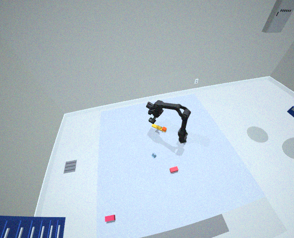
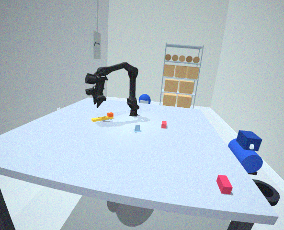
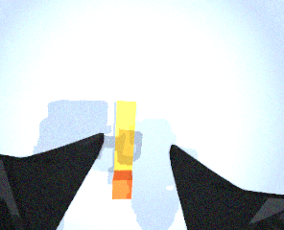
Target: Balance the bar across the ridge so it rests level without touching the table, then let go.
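The yellow bar (image 1: 155, 126) (image 2: 96, 119) (image 3: 126, 114) lies on the table (image 1: 131, 189) (image 2: 99, 158), with an orange block (image 1: 164, 129) (image 2: 109, 114) (image 3: 122, 189) on its end nearer the arm's base. My gripper (image 1: 154, 120) (image 2: 97, 105) (image 3: 137, 143) is open and points down above the bar. In the wrist view the bar shows between the two fingertips, closer to the left one, and nothing is held. The small light-blue ridge (image 1: 153, 155) (image 2: 137, 128) stands on the table, apart from the bar; it is not seen in the wrist view.
One red block (image 1: 173, 169) (image 2: 164, 124) lies near the ridge, on the side away from the bar. Another red block (image 1: 110, 218) (image 2: 224, 184) lies far off near a table corner. The arm's base (image 1: 182, 138) (image 2: 133, 112) stands beyond the bar's orange end.
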You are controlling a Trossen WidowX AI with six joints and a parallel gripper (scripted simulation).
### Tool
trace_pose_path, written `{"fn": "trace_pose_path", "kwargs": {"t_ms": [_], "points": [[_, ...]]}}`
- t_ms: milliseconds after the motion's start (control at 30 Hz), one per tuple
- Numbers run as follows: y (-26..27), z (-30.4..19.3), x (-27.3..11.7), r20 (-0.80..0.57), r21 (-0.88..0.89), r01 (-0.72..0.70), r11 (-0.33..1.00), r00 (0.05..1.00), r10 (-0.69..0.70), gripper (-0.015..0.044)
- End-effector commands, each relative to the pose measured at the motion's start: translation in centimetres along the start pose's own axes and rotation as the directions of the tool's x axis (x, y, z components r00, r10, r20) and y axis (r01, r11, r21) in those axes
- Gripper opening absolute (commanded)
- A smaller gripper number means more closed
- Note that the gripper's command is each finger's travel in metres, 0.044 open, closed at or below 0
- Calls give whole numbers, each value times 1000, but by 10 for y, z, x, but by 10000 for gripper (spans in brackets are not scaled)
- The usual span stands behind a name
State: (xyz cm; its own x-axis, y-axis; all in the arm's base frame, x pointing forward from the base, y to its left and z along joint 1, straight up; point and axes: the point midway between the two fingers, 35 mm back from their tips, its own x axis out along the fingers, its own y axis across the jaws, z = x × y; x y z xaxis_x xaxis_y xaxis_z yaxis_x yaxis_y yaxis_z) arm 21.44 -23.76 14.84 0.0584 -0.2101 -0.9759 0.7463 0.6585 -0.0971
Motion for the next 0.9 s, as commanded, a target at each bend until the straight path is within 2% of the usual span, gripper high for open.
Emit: {"fn": "trace_pose_path", "kwargs": {"t_ms": [0, 67, 300, 633, 867], "points": [[5, -22, -1, -124, -62, -80, 995, 990, 72, 315], [7, -30, -2, -165, -77, -109, 991, 982, 95, 315], [7, -31, 1, -170, -79, -113, 991, 981, 98, 315], [14, -42, 63, -170, -79, -113, 991, 981, 98, 315], [14, -43, 68, -170, -79, -113, 991, 981, 98, 315]]}}
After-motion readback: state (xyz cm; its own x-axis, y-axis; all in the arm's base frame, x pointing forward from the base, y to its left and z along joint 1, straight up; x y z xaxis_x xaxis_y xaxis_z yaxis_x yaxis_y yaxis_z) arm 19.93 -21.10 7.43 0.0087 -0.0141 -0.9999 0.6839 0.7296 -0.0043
